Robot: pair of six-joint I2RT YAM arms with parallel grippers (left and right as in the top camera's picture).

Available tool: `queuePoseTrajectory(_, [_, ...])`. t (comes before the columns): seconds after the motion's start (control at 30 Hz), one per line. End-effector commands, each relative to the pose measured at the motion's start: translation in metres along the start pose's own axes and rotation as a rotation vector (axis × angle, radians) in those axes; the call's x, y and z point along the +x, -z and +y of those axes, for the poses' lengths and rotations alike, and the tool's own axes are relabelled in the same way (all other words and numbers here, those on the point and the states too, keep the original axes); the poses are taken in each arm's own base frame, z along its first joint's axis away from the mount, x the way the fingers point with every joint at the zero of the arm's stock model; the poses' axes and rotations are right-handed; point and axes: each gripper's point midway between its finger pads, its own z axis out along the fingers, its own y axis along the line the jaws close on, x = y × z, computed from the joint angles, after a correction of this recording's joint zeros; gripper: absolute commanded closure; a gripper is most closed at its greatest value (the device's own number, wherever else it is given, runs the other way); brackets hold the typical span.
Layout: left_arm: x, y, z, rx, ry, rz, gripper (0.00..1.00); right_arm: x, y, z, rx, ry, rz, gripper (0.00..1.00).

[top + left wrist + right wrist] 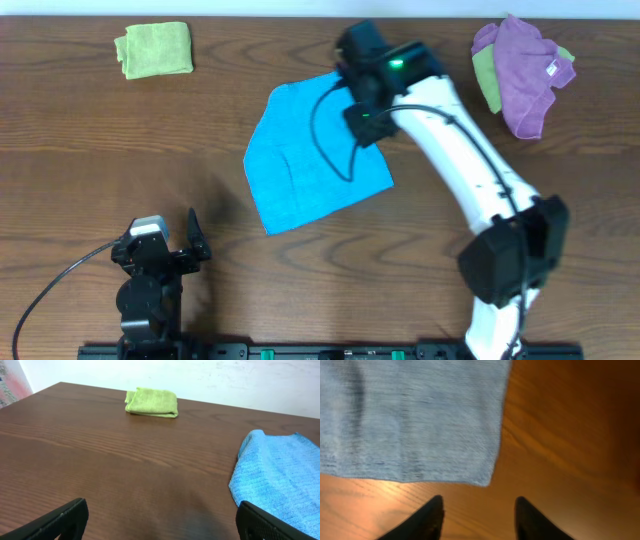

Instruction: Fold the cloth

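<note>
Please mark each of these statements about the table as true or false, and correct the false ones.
1. The blue cloth lies spread out on the table. True.
2. The right gripper holds a corner of the blue cloth. False: its jaws stand apart over bare wood, with the cloth's corner just ahead of them.
3. The lime-green cloth at the far left is folded. True.
4. The purple cloth lies on the blue cloth. False: it lies at the far right, partly over another green cloth.
5. The left gripper is shut. False: it is open and holds nothing.
</note>
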Motion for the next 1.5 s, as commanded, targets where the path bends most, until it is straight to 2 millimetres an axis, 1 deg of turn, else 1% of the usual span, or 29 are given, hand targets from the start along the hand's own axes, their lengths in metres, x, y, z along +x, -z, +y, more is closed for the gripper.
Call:
queuePoseTrajectory(0.0, [0.012, -0.003, 0.005, -0.023, -0.007, 0.025, 0.04, 0.021, 0.014, -0.014, -0.113, -0.066, -0.031, 0.41])
queuePoseTrajectory(0.07, [0.012, -0.003, 0.005, -0.023, -0.007, 0.026, 0.05, 0.036, 0.005, -0.016, -0.178, -0.103, -0.032, 0.36])
queuePoseTrajectory(0.1, [0.012, -0.003, 0.005, -0.023, -0.008, 0.026, 0.05, 0.045, -0.002, -0.014, -0.207, -0.115, -0.025, 0.36])
queuePoseTrajectory(0.27, [0.012, -0.003, 0.005, -0.024, -0.007, 0.026, 0.05, 0.072, -0.039, 0.010, -0.333, -0.127, 0.034, 0.38])
queuePoseTrajectory(0.37, [0.012, -0.003, 0.005, -0.024, -0.007, 0.026, 0.05, 0.079, -0.058, 0.020, -0.382, -0.129, 0.028, 0.39])
queuePoseTrajectory(0.47, [0.012, -0.003, 0.005, -0.023, -0.007, 0.026, 0.04, 0.085, -0.073, 0.019, -0.387, -0.138, 0.021, 0.37])
queuePoseTrajectory(0.57, [0.012, -0.003, 0.005, -0.023, -0.007, 0.026, 0.05, 0.086, -0.082, 0.014, -0.385, -0.164, 0.004, 0.37])
queuePoseTrajectory(0.73, [0.012, -0.003, 0.005, -0.024, -0.007, 0.026, 0.05, 0.083, -0.090, 0.011, -0.399, -0.174, -0.032, 0.37])
queuePoseTrajectory(1.03, [0.012, -0.003, 0.005, -0.024, -0.007, 0.026, 0.04, 0.093, -0.118, 0.002, -0.403, -0.237, 0.022, 0.41])
queuePoseTrajectory(1.27, [0.012, -0.003, 0.005, -0.024, -0.007, 0.026, 0.05, 0.096, -0.130, 0.000, -0.404, -0.252, 0.045, 0.42])
queuePoseTrajectory(1.37, [0.012, -0.003, 0.005, -0.024, -0.007, 0.026, 0.04, 0.097, -0.140, 0.001, -0.406, -0.269, 0.059, 0.46])
queuePoseTrajectory(1.47, [0.012, -0.003, 0.005, -0.023, -0.007, 0.026, 0.05, 0.097, -0.145, 0.001, -0.410, -0.278, 0.066, 0.48])
